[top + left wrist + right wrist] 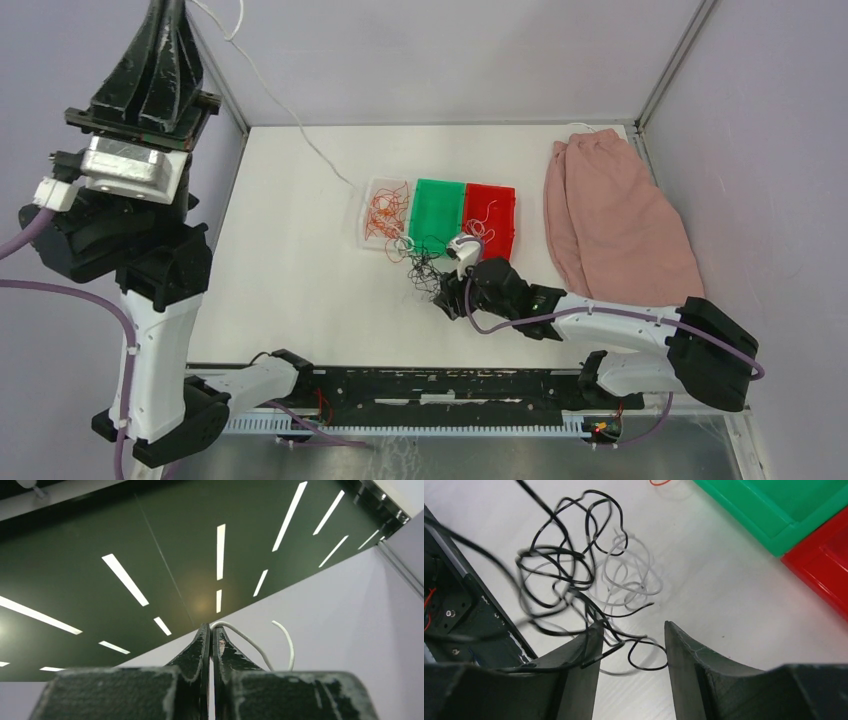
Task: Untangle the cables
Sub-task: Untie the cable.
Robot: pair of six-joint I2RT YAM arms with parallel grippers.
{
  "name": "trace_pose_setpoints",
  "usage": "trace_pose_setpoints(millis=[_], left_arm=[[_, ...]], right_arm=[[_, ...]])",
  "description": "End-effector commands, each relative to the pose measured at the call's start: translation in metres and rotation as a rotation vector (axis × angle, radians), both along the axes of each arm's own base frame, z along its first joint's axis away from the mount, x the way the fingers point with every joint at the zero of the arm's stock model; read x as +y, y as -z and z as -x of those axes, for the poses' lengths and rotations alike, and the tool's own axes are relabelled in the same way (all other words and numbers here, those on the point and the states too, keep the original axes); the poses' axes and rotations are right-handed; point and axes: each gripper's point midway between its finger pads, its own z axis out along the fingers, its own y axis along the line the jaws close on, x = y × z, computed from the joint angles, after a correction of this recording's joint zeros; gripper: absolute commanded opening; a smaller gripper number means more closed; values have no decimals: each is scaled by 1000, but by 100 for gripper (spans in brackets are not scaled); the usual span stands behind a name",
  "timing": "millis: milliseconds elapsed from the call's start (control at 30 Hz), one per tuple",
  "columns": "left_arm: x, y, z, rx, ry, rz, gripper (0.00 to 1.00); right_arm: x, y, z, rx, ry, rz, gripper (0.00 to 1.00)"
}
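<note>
White table [290, 270] within grey walls; trays [440, 184] at centre, pink cloth [615, 220] at right. Cables [425, 268] lie just below the trays, well inside the table's edges. The right wrist view shows the right gripper [631, 630], jaws apart, over black loops. Left gripper [210, 630], upper left, is closed, apparently pinching a white strand [250, 642].

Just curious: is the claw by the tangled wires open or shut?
Open: the right gripper shows dark fingers apart, near thin black and white cables.
</note>
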Motion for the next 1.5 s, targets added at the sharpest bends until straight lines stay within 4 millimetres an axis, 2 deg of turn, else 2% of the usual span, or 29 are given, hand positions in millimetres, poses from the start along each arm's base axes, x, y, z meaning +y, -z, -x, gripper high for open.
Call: trace_pose_setpoints(millis=[0, 100, 200, 300, 467, 767, 1000, 1167, 1467], left_arm=[[19, -20, 28, -61, -12, 57, 3], [-4, 10, 13, 31, 54, -37, 3], [-18, 34, 3, 108, 101, -94, 3], [-27, 49, -4, 161, 127, -131, 3], [-35, 63, -7, 209, 167, -163, 3], [-39, 74, -6, 243, 187, -194, 3], [-38, 79, -4, 250, 181, -205, 3], [-37, 79, 2, 252, 191, -204, 3], [-37, 77, 9, 248, 216, -205, 3]], right_arm=[[-3, 1, 3, 11, 6, -1, 56], [3, -20, -1, -15, 3, -35, 62], [14, -53, -5, -49, -13, -87, 67], [28, -88, -7, -78, -44, -158, 69], [46, -118, -2, -85, -111, -240, 73], [76, -142, 11, -61, -219, -362, 72], [99, -159, 25, -94, -327, -393, 70], [115, -163, 16, -134, -335, -371, 67], [135, -150, -6, -209, -318, -288, 64]])
